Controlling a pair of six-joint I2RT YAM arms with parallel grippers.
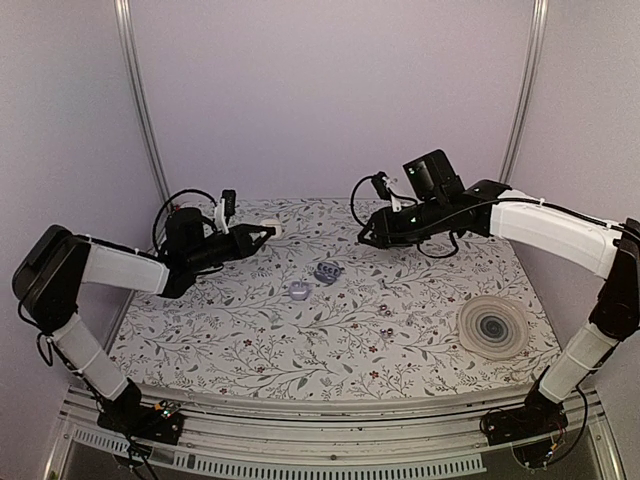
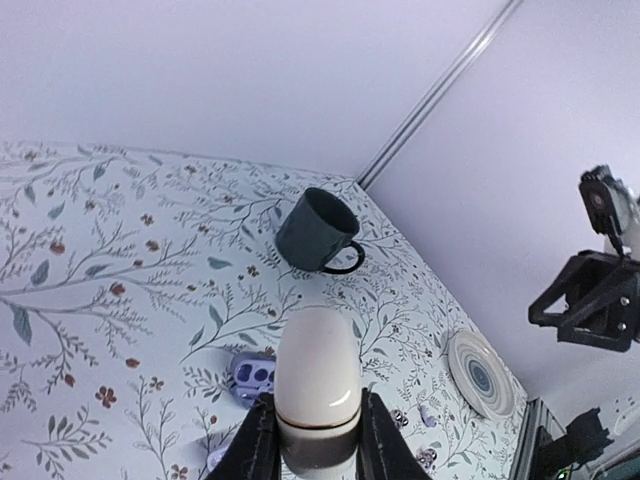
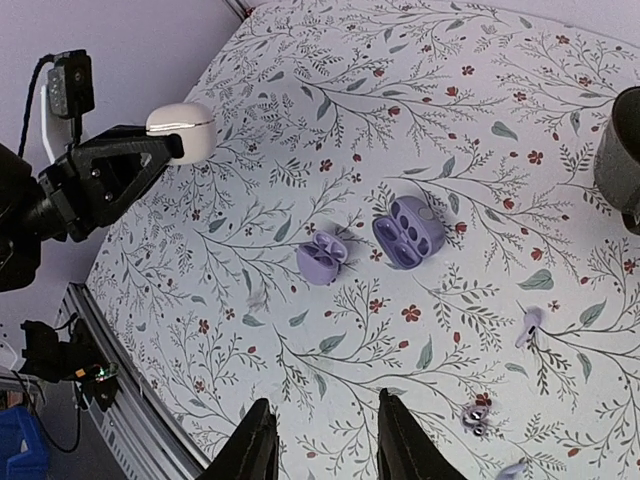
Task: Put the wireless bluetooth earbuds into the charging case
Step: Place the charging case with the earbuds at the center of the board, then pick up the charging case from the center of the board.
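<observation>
Though blurred overhead, the charging case (image 3: 408, 232) shows sockets from right wrist.

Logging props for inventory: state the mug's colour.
The mug is dark teal-grey, seen best in the left wrist view.

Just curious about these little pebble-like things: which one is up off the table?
The cream oval piece, pinched in the left gripper above the table. The lilac case with sockets and the smaller lilac piece both lie on the tablecloth.
</observation>
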